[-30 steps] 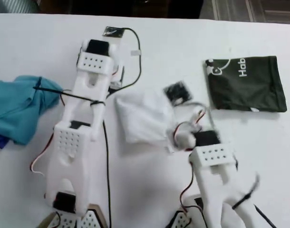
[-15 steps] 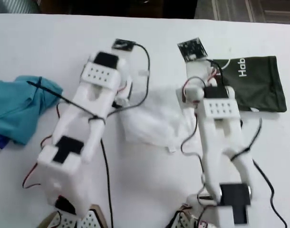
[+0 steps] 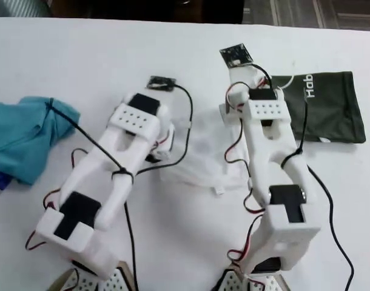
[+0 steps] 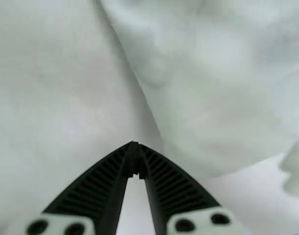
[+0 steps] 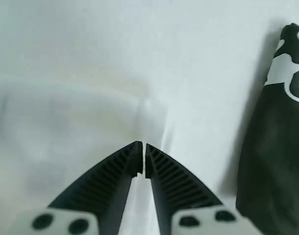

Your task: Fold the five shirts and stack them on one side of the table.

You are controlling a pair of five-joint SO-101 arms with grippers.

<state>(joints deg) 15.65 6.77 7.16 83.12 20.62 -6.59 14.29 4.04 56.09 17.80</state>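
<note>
Between the two arms, a crumpled white cloth shirt (image 3: 200, 154) is lying mid-table, its folding apparently underway. Both the left gripper (image 4: 134, 147) and the right gripper (image 5: 142, 147) are at its opposite edges, jaws closed, the left visibly pinching nothing, the right seemingly pinching a corner. The left one is likely needing to open and nip a corner.

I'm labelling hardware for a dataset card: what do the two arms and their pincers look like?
The left arm and right arm are white plastic shells with grids of small holes, black motor blocks and loose red and black cables. The left pincer and right pincer have black ribbed fingers tapering to points.
</note>
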